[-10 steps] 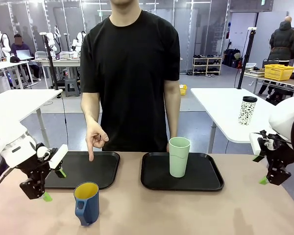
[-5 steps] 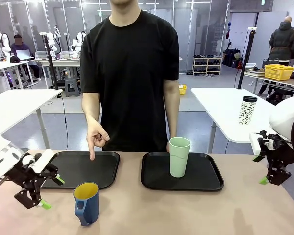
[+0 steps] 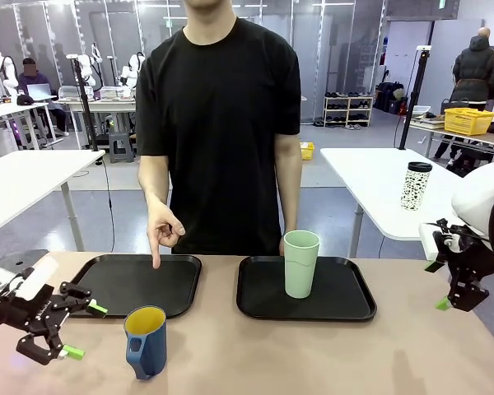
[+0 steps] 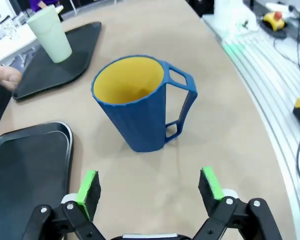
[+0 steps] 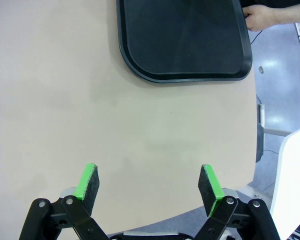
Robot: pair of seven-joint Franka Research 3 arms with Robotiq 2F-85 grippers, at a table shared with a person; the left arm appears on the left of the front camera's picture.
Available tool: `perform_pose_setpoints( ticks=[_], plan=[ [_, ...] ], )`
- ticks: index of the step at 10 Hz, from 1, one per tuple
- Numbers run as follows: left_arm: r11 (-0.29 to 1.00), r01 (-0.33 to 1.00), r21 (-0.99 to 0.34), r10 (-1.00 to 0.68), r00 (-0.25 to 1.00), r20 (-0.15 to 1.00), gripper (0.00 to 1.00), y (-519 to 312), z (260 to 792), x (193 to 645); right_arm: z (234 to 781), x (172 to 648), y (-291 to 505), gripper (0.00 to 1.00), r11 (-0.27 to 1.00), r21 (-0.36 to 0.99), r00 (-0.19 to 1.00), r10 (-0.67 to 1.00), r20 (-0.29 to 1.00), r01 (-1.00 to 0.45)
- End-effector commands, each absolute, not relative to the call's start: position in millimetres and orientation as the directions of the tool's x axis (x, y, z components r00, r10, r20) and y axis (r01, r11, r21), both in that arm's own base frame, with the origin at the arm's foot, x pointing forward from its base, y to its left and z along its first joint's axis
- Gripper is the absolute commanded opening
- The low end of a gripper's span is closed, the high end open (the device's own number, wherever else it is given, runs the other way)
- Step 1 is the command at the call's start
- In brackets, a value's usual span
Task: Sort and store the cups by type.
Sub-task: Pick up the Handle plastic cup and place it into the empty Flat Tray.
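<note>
Just left of the dark-blue mug (image 3: 146, 341) on the surface (image 3: 313, 354), the left gripper (image 3: 85, 330) has its fingers (image 4: 89, 185) wide apart and empty; the right gripper (image 3: 437, 285) gapes likewise, holding nothing.

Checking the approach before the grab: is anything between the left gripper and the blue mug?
Nothing visible does. Only bare table separates the open left gripper from the blue mug, which stands straight ahead of its fingers; the black tray lies off to one side.
</note>
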State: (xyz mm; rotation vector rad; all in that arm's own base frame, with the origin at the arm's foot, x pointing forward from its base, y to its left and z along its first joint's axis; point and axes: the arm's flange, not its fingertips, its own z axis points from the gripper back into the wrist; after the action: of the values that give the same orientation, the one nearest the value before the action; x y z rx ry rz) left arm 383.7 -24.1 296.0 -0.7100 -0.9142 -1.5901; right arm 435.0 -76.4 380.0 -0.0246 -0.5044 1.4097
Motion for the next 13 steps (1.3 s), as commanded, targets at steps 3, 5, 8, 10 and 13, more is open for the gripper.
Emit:
perform_pose_setpoints(
  ticks=[3,5,8,10,13],
  plan=[
    [-0.019,0.988,0.154,-0.356,-0.150,0.922,1.00,-18.0,273.6,370.1,380.7,434.2,-77.1,1.00,0.176,-0.316,0.073,0.947,0.312,-0.932],
    [-0.010,0.989,0.147,-0.325,-0.143,0.935,1.00,-19.0,269.1,374.9,380.7,434.2,-77.1,1.00,0.176,-0.316,0.073,0.947,0.312,-0.932],
    [-0.002,0.991,0.135,-0.284,-0.130,0.950,1.00,-21.0,269.2,379.0,380.7,434.2,-77.1,1.00,0.176,-0.316,0.073,0.947,0.312,-0.932],
    [-0.017,0.996,0.093,-0.317,-0.093,0.944,1.00,-21.9,289.2,377.5,380.7,434.2,-77.1,1.00,0.176,-0.316,0.073,0.947,0.312,-0.932],
    [-0.017,0.996,0.093,-0.317,-0.093,0.944,1.00,-21.9,289.2,377.5,380.7,434.2,-77.1,1.00,0.176,-0.316,0.073,0.947,0.312,-0.932]
  ],
)
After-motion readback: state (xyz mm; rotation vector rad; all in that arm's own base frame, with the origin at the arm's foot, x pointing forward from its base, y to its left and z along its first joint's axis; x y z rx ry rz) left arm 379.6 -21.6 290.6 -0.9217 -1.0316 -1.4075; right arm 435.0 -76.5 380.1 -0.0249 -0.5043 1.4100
